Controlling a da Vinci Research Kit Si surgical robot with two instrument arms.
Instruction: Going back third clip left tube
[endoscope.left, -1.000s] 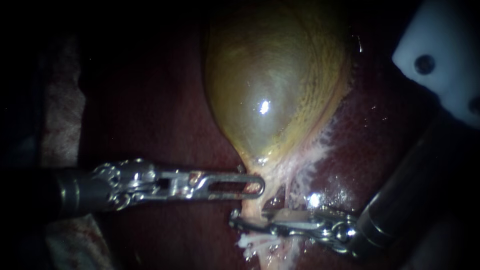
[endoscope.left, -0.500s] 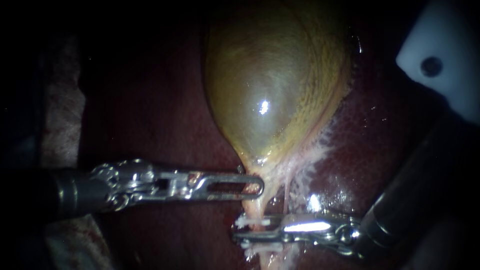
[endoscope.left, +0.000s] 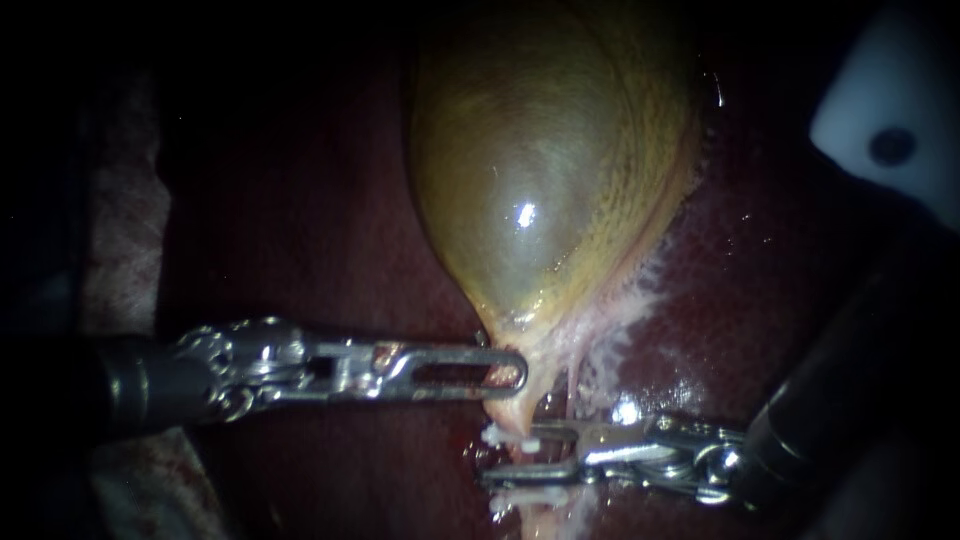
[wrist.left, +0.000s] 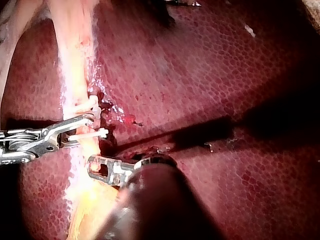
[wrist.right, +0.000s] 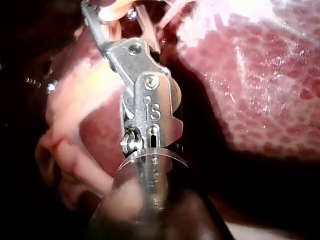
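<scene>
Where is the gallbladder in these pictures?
In the endoscope view the gallbladder is the yellow-green sac in the upper middle, lying on the dark red liver; its narrow lower end tapers down beside the tip of the left instrument.

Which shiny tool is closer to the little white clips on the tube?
The right one. My right instrument, jaws open, sits at the clips on the tube; my left instrument grips the gallbladder neck just above them.
</scene>
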